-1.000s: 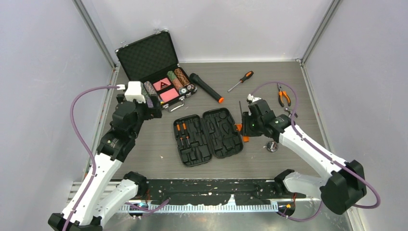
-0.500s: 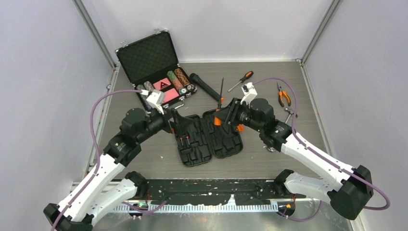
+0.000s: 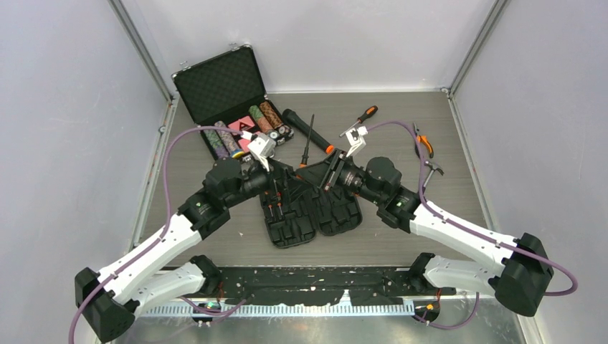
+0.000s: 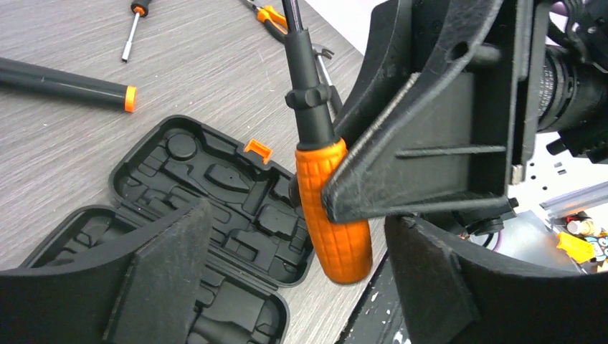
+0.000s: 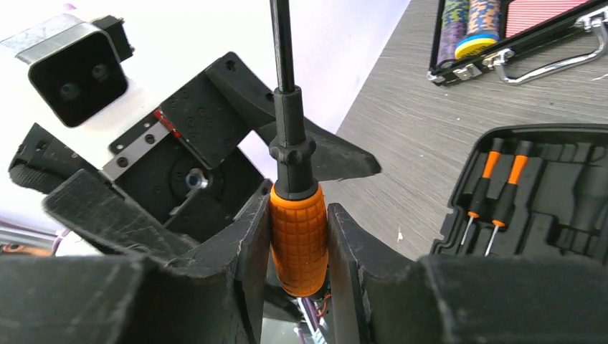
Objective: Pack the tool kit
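Observation:
The black tool kit case (image 3: pixel 290 228) lies open mid-table, with two small orange-and-black screwdrivers (image 5: pixel 495 193) slotted in one half. My right gripper (image 5: pixel 299 251) is shut on the orange ribbed handle of a long black-shafted screwdriver (image 5: pixel 299 240), and its shaft (image 3: pixel 306 149) sticks up above the case. My left gripper (image 4: pixel 301 279) faces it from the left, open, its pads (image 4: pixel 165 279) standing wide on either side of the same handle (image 4: pixel 333 208) without touching it. In the top view both grippers (image 3: pixel 285 180) (image 3: pixel 320 174) meet over the case's far edge.
A metal-edged poker chip case (image 3: pixel 222 89) stands open at the back left. Behind the kit lie a black flashlight with an orange tip (image 3: pixel 307 131) and an orange-handled screwdriver (image 3: pixel 358 120). Orange pliers (image 3: pixel 423 143) lie at the right, partly behind my right arm's cable.
The right arm carried the screwdriver left from the case's right side to above it. The left arm swung from the chip case to meet it, its jaws narrowing slightly.

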You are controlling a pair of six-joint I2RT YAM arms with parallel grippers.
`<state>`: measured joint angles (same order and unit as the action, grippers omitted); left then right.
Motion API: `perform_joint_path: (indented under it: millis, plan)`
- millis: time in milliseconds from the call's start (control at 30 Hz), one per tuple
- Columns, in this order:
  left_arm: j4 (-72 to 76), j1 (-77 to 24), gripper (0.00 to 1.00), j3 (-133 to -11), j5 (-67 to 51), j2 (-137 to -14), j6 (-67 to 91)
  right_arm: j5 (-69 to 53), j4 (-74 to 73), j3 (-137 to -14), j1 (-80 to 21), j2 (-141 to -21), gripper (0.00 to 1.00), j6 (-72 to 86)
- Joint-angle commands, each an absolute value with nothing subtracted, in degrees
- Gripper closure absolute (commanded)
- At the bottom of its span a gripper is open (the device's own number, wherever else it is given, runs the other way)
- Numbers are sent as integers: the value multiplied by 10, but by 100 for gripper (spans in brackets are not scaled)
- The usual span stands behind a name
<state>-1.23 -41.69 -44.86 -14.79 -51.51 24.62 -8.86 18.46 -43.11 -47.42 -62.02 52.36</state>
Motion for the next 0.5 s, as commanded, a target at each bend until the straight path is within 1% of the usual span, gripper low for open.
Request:
perform_joint_path:
  millis: [0, 67, 133, 200, 233, 267, 300, 333, 400, 433, 467]
  plan:
    - [37, -423, 19, -478, -155, -527, 220, -90, 280, -426, -487, -620, 95, 547]
    - [37, -425, 32, -481, -158, -530, 217, -92, 285, -424, -489, -620, 95, 548]
    - [37, -425, 49, -480, -164, -528, 210, -98, 291, -422, -490, -622, 95, 547]
    - [28, -425, 74, -482, -162, -523, 193, -99, 296, -417, -490, -620, 93, 548]
    - [18, -425, 88, -484, -159, -519, 179, -99, 297, -415, -490, -615, 89, 546]
    - [5, -425, 99, -486, -153, -515, 155, -92, 291, -412, -490, -610, 86, 542]
    - [-21, -425, 100, -490, -147, -508, 134, -85, 282, -412, -489, -598, 76, 537]
    - [-40, -425, 100, -493, -140, -502, 113, -69, 256, -411, -489, -591, 70, 523]
    - [-84, -425, 100, -497, -119, -487, 65, -47, 211, -415, -486, -566, 50, 492]
    - [-104, -425, 100, -499, -106, -480, 42, -41, 177, -421, -483, -548, 47, 480]
    - [-124, -425, 100, -503, -94, -472, 19, -33, 161, -425, -480, -539, 40, 453]
